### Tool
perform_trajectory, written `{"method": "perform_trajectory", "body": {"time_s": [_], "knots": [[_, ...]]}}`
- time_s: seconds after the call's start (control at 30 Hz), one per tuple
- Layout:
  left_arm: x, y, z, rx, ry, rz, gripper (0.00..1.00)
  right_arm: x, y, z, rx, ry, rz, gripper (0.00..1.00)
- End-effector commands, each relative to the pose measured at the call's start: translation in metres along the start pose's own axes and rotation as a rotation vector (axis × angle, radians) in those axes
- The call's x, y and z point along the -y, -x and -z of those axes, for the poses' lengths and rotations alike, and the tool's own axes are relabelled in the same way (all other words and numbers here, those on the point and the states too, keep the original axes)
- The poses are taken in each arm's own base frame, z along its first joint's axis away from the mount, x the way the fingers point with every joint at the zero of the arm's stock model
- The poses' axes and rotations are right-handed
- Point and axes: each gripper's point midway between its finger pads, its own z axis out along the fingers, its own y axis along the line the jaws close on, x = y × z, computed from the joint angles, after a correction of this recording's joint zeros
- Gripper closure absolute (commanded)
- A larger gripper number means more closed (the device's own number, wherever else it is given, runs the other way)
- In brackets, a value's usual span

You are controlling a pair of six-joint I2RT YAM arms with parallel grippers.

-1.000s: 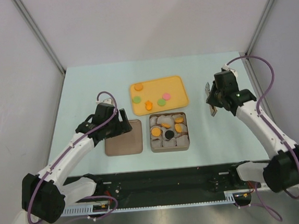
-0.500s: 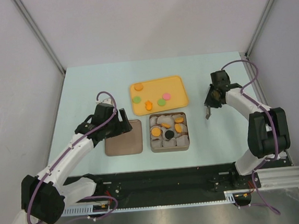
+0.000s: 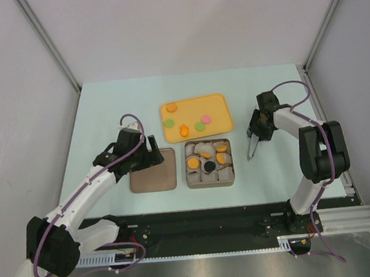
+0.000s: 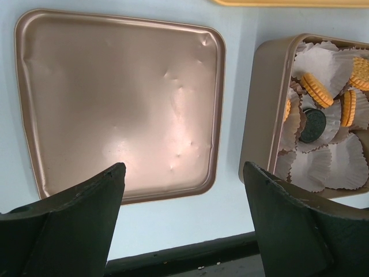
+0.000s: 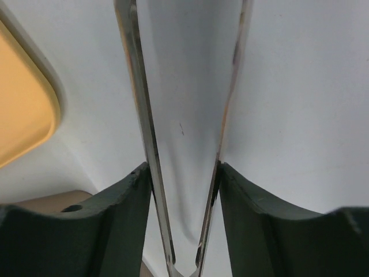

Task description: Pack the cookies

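Observation:
Several cookies lie on the yellow tray: an orange disc, two green ones, a pink one and an orange flower. The tin holds white paper cups with orange cookies and a black one. These also show in the left wrist view. My right gripper is half open around metal tongs, whose tips point down to the table right of the tin. The tongs' arms sit between my fingers. My left gripper is open and empty over the tin lid.
The copper-coloured lid lies flat left of the tin. The tin's rim is close to my left gripper's right finger. The black front rail runs along the near edge of the table.
My right arm has swung left and down, bringing the tongs closer to the tin's right side. The left arm has not moved.

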Motion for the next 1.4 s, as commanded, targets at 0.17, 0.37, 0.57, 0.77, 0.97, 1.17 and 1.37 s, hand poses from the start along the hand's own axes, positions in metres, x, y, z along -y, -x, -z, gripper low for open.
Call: {"method": "perform_trajectory", "body": {"time_s": [0.17, 0.37, 0.57, 0.77, 0.97, 1.17, 1.37], "knots": [[0.005, 0.008, 0.003, 0.032, -0.023, 0.006, 0.12, -0.003, 0.017, 0.017, 0.072, -0.027, 0.019, 0.07], [0.004, 0.008, 0.003, 0.03, -0.018, 0.006, 0.12, 0.0, 0.017, 0.024, 0.107, -0.076, 0.007, 0.06], [0.004, 0.009, 0.003, 0.028, -0.011, 0.01, 0.12, -0.037, 0.037, 0.092, 0.342, -0.002, 0.014, 0.06], [0.006, 0.009, -0.01, -0.014, 0.012, 0.029, 0.13, -0.091, 0.013, 0.157, 0.476, 0.152, 0.12, 0.06], [-0.004, 0.015, -0.026, -0.043, 0.115, 0.04, 0.16, -0.118, -0.038, 0.17, 0.466, 0.234, 0.232, 0.09], [-0.035, 0.048, -0.019, 0.028, 0.311, 0.057, 0.17, -0.128, -0.074, 0.167, 0.44, 0.288, 0.284, 0.13], [-0.095, 0.049, -0.01, 0.034, 0.448, 0.163, 0.18, -0.133, -0.088, 0.177, 0.435, 0.377, 0.34, 0.16]]}}
